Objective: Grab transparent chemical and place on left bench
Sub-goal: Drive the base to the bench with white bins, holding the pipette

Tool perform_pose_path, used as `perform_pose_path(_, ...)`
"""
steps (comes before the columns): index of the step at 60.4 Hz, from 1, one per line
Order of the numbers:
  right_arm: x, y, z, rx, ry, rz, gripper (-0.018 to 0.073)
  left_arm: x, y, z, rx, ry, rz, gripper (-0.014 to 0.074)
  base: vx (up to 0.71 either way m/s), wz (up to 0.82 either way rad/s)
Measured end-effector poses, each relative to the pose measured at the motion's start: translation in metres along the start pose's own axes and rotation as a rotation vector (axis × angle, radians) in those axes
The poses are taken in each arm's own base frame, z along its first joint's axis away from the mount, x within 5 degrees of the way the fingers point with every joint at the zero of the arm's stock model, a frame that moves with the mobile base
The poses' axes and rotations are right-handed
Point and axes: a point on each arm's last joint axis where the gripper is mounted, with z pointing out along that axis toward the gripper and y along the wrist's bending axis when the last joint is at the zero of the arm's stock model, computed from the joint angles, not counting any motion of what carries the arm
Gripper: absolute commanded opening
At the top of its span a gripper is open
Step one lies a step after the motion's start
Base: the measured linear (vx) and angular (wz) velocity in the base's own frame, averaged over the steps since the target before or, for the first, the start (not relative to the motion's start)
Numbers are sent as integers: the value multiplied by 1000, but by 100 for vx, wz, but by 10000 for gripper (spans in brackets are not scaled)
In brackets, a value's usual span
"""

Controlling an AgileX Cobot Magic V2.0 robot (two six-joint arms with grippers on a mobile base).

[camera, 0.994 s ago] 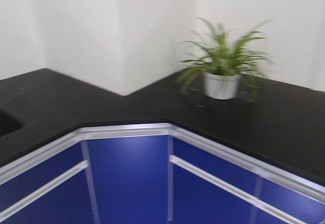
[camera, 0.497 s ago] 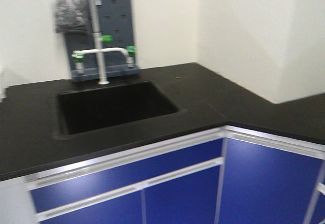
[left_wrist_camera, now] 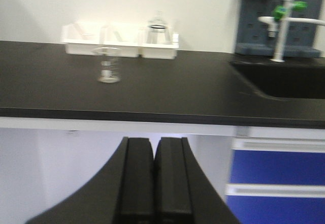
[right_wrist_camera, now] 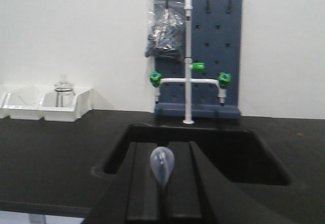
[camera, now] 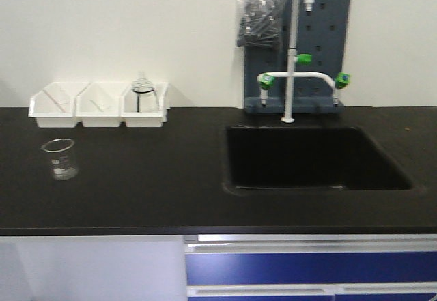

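The transparent chemical is a translucent whitish pipette; only its bulb (right_wrist_camera: 162, 165) shows, sticking up between the fingers of my right gripper (right_wrist_camera: 163, 145), which is shut on it. The stem is hidden between the pads. That gripper hovers in front of the sink. My left gripper (left_wrist_camera: 154, 141) is shut with nothing in it, below and in front of the bench edge. The left bench (camera: 136, 185) is a matte black top (left_wrist_camera: 177, 89) carrying three white bins (camera: 99, 104). Neither gripper appears in the front view.
A clear glass beaker (camera: 60, 158) stands on the bench in front of the bins, and a glass flask (camera: 142, 87) sits in the right bin. A black sink (camera: 314, 159), a white faucet (camera: 290, 76) and a grey pegboard (camera: 321, 35) lie to the right. Blue cabinet fronts (camera: 307, 268) run below.
The front view has swung left, from the corner with the potted plant, past the sink, to the bench with the white bins and beaker.
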Motion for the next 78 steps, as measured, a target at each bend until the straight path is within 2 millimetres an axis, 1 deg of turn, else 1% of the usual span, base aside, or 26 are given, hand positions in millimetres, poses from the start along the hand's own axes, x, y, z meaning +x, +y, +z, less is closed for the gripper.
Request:
perform_pose_path(23, 0, 0, 0, 0, 1, 0, -4, 0, 0, 0, 0, 0, 0, -3, 27, 69)
perform_pose_path(40, 0, 0, 0, 0, 1, 0, -4, 0, 0, 0, 0, 0, 0, -3, 30, 45)
perform_pose_path(54, 0, 0, 0, 0, 1, 0, -4, 0, 0, 0, 0, 0, 0, -3, 31, 21)
perform_pose_path(78, 0, 0, 0, 0, 1, 0, -4, 0, 0, 0, 0, 0, 0, -3, 24, -6)
